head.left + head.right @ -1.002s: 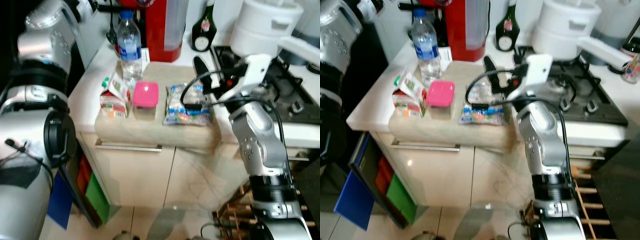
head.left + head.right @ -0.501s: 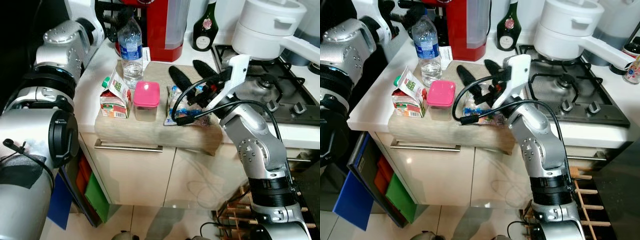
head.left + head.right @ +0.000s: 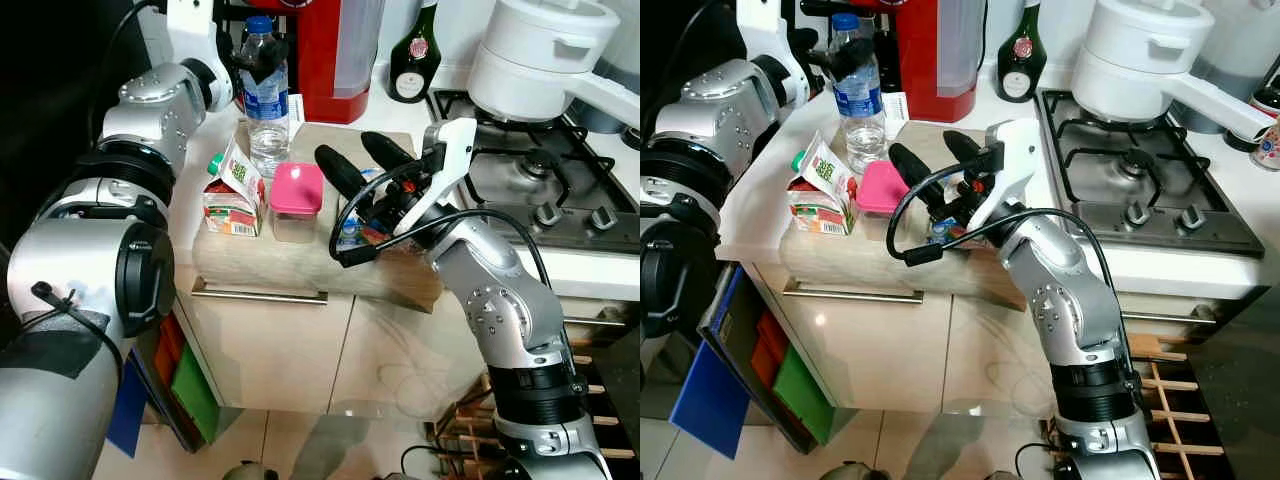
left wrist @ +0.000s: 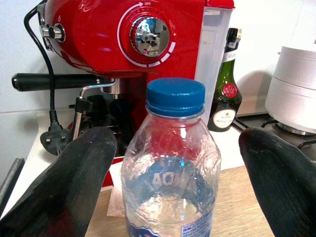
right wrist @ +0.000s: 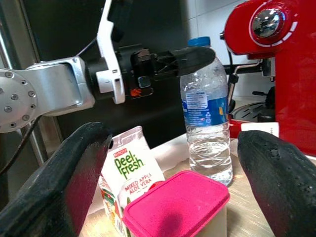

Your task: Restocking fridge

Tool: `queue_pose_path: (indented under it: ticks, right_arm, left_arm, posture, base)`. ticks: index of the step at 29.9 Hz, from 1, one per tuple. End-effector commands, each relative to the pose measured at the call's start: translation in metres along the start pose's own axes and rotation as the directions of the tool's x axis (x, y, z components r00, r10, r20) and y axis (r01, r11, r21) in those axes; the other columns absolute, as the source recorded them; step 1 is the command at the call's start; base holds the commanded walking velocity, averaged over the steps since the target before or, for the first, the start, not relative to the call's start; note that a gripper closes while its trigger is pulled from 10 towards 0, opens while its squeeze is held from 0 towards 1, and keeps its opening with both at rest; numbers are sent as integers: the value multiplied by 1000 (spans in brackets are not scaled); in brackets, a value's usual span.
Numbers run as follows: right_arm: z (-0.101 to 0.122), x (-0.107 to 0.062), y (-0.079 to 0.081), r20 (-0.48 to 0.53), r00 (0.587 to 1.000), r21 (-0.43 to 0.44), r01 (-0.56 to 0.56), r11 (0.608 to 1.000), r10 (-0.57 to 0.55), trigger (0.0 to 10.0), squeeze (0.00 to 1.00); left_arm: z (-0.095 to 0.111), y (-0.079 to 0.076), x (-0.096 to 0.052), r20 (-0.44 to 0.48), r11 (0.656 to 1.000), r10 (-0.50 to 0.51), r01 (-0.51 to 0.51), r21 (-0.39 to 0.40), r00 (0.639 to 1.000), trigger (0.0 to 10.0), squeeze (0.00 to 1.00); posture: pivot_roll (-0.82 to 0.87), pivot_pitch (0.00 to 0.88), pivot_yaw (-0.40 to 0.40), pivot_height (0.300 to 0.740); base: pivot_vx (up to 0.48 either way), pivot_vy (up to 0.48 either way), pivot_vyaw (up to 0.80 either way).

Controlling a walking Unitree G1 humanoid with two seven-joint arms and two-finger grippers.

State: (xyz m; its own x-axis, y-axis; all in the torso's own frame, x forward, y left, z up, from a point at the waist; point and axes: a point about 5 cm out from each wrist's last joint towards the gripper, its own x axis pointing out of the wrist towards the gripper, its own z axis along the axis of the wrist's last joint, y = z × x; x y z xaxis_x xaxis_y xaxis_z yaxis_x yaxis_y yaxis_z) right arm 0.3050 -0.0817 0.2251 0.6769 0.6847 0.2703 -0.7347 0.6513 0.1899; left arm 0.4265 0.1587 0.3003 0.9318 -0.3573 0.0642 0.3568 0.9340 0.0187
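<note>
Left gripper [image 4: 175,163] is spread wide around the water bottle [image 3: 262,95], its 2 fingers not touching it. Right gripper [image 3: 362,162] is also spread, above the snack bag, to the right of the pink-lidded container [image 3: 294,201].

We see two arms of brushed silver metal, built from rounded segments with black rings at the joints. The left arm [image 3: 120,210] has a big black disc on its side and small screws around one joint. The right arm [image 3: 505,310] carries a white wrist plate, with black cables looping out under it and a little red part. Each gripper has two long black fingers [image 5: 74,173] with a fine, cloth-like texture.
</note>
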Motion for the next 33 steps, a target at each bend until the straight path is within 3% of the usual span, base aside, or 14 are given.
queue_pose_path:
  ticks: [1,3,4,5,18,25,33]
  right_arm:
    - [4,0,3,9,1000,-5,-21,1000,21,10000,0]
    - [4,1,4,9,1000,-5,-25,1000,25,10000,0]
    - [4,1,5,9,1000,-6,-27,1000,27,10000,0]
    - [4,2,5,9,1000,-7,-27,1000,27,10000,0]
    - [0,1,5,-3,1000,-5,-12,1000,12,10000,0]
    - [-2,2,5,-3,1000,-3,-5,1000,5,10000,0]
    - [-5,1,3,-11,1000,6,7,1000,-7,10000,0]
  left_arm:
    - [12,-4,3,25,1000,-3,2,16,1000,10000,0]
    - [11,-5,4,26,999,17,-18,39,1000,10000,0]
    - [10,-5,4,25,998,28,-29,47,999,3451,0]
    - [10,-4,4,24,998,41,-42,53,999,0,0]
    - [-10,-7,4,-58,998,36,-33,55,998,0,0]
    - [-5,-7,4,-2,998,47,-47,-34,999,0,0]
    - [7,-6,4,55,998,40,-37,-42,998,0,0]
  posture:
    - [-89,0,0,740]
    - [-94,0,1,740]
    - [-94,0,1,740]
    - [-96,0,3,740]
    - [-103,0,11,740]
    - [-104,0,13,740]
    - [-104,0,11,740]
  base:
    - [0,0,0]
    - [0,0,0]
    - [0,0,0]
    - [0,0,0]
    - [0,0,0]
    - [0,0,0]
    - [0,0,0]
